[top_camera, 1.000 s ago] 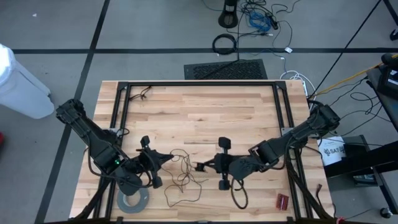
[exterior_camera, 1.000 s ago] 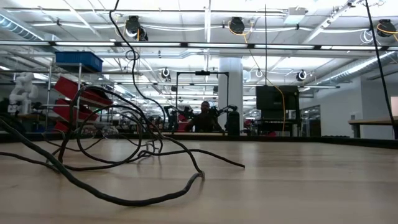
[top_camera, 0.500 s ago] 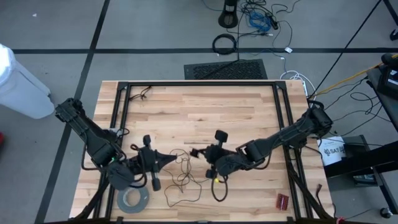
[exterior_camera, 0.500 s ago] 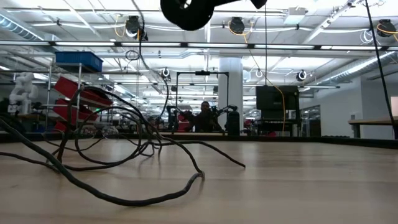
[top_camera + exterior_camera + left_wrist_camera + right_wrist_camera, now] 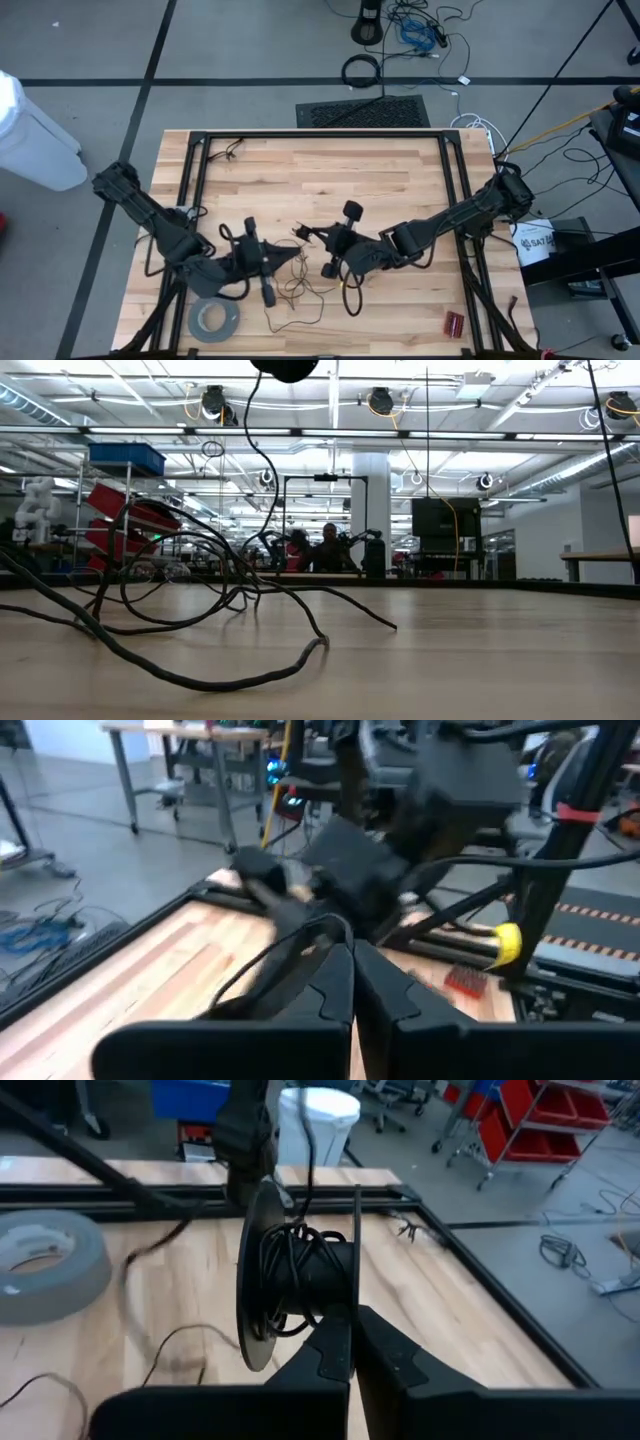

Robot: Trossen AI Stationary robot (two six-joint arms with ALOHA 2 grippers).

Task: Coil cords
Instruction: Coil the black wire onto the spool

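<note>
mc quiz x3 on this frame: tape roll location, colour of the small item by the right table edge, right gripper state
1. Where is the grey tape roll?
A. a table corner on the robot's left
B. table centre
C. on the floor

2. What colour is the small object near the table's right edge?
A. yellow
B. red
C. white

3. What is the right gripper's state?
A. open above the tape
B. out of view
C. shut on the wire spool

Answers:
1 A: the grey tape roll lies at the table's corner.
2 B: the small object is red.
3 C: the right gripper pinches the wire spool.
</note>
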